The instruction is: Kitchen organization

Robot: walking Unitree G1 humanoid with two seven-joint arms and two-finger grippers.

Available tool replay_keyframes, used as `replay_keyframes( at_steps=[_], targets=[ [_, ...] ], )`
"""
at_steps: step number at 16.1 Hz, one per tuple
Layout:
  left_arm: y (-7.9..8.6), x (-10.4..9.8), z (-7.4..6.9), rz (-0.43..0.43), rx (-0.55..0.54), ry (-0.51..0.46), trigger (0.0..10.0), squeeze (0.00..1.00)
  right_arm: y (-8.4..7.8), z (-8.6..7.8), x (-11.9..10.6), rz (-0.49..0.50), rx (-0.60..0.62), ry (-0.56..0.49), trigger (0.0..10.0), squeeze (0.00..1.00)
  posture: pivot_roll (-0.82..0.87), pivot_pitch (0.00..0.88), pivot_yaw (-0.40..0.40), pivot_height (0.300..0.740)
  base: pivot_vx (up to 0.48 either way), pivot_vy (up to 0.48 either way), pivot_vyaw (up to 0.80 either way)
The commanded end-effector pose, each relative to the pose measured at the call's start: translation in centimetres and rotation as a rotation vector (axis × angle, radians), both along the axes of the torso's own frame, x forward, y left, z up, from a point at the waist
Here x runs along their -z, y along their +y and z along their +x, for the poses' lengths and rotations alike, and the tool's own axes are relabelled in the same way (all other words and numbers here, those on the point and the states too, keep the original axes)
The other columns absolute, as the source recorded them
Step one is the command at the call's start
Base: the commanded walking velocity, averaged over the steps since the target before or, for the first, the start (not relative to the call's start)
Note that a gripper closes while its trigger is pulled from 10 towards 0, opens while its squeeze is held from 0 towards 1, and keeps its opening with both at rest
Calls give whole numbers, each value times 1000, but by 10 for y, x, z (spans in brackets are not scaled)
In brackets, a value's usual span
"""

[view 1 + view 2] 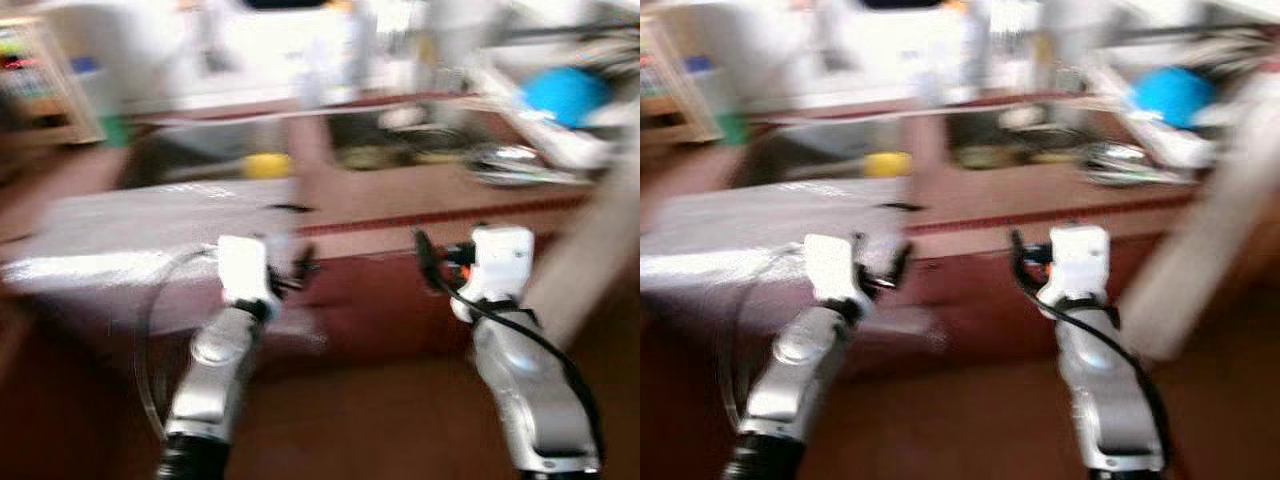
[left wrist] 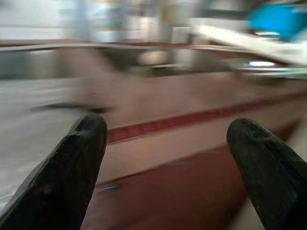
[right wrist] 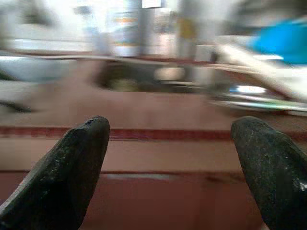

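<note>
All is blurred. Both arms are raised before a reddish-brown counter [image 1: 400, 200]. The left gripper [image 2: 165, 167] and right gripper [image 3: 170, 167] are spread wide and empty. On the counter at the right lies a shiny metal dish [image 1: 515, 165], and behind it a blue round thing [image 1: 565, 95] in a white rack — probably plastic, so light. The metal is likely stiff and slippery; I would grip its rim.

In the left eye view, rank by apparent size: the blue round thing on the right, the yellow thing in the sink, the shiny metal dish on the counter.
1. Shiny metal dish, widest, though blur stretches it.
2. Blue round thing, close to the dish; ranking unsure.
3. Yellow thing, clearly smallest.
</note>
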State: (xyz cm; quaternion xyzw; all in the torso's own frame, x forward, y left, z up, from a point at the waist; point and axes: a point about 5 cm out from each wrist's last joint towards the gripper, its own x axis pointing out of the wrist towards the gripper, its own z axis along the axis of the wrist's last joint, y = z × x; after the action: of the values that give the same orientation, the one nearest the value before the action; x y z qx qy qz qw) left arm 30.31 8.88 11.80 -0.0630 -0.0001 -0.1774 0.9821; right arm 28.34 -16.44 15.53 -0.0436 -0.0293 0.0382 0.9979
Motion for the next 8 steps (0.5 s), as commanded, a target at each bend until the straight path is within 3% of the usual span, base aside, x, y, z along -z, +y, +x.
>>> replay_keyframes(
  at_steps=[1,2,8],
  targets=[
    [8,-1,1,15,-18,-7,10000,0,6,0,-2,7,-16,-13,10000,94,-136,0,92,740,0,-472,-587],
    [8,0,1,17,-17,-5,10000,0,6,-1,-1,7,-15,-10,10000,94,-136,0,92,740,0,-472,-500],
    [10,8,-1,33,-13,17,10000,0,6,-3,5,6,-14,4,10000,94,-135,0,97,740,0,-472,0]
  ],
)
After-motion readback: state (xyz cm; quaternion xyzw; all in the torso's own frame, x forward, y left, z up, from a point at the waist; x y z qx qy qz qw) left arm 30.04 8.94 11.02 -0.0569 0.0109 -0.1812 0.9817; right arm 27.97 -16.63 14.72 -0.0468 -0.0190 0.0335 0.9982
